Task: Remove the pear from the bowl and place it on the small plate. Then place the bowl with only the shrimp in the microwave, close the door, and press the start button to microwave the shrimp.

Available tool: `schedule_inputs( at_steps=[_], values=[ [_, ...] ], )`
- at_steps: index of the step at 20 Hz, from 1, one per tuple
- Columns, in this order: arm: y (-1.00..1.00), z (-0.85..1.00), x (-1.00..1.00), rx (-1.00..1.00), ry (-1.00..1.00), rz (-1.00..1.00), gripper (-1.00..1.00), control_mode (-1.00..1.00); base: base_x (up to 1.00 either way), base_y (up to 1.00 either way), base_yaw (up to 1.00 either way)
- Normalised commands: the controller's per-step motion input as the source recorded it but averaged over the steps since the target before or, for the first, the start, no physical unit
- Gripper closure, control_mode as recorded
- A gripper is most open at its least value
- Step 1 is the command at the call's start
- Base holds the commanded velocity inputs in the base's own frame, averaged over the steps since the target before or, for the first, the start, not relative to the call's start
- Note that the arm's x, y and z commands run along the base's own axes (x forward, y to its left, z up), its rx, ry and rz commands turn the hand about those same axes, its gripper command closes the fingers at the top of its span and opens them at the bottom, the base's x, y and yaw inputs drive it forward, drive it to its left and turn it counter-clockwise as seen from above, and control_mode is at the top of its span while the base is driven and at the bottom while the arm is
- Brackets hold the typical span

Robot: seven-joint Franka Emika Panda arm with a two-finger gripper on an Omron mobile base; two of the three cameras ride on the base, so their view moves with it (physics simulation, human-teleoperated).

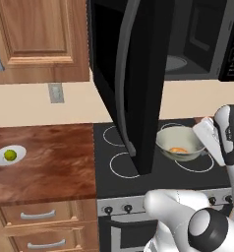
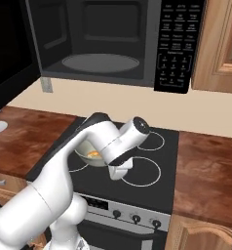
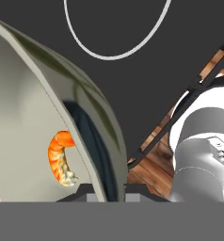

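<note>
Bowl (image 3: 34,117) rim runs right between my fingers: in the hand view its wall cuts down to the bottom edge, one dark finger showing on each side of it, so my gripper (image 3: 107,195) straddles the rim. Whether it is clenched on it I cannot tell, since the tips are only just in view. I judge this as the grasp before the lift.

Inside lies the shrimp (image 3: 60,157), a small curled orange-pink piece, alone; no pear with it. The bowl itself is pale grey-white with deep sloping sides, and it sits on the black stove (image 1: 138,177) between the front and back burner rings, its rim side facing me where my hand (image 1: 207,135) reaches it from the right.

What the coming move turns on: the microwave (image 2: 103,44) cavity is above and behind the bowl, with its glass turntable (image 2: 101,62) bare. So the path is up, then away from me. The door (image 1: 138,83) hangs wide open, swung out over the stove just left of the bowl, close enough that a leftward drift could clip it.

Well off on the wooden tabletop (image 1: 55,157), the pear (image 1: 10,155) already rests on the plate (image 1: 1,158).
</note>
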Motion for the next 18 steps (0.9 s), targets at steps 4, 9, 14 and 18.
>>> schedule_inputs(
  at_steps=[4,9,14,18],
  values=[
    [0.0,0.0,0.0,0.0,0.0,0.0,1.0,1.0,0.52,-0.29,0.0],
    [0.0,0.0,0.0,0.0,0.0,0.0,1.0,1.0,0.38,-0.17,-0.03],
    [0.0,0.0,0.0,0.0,0.0,0.0,1.0,1.0,0.34,-0.1,-0.01],
    [-0.09,0.0,0.11,0.05,0.0,0.0,1.0,-1.0,0.3,-0.17,0.0]
  ],
)
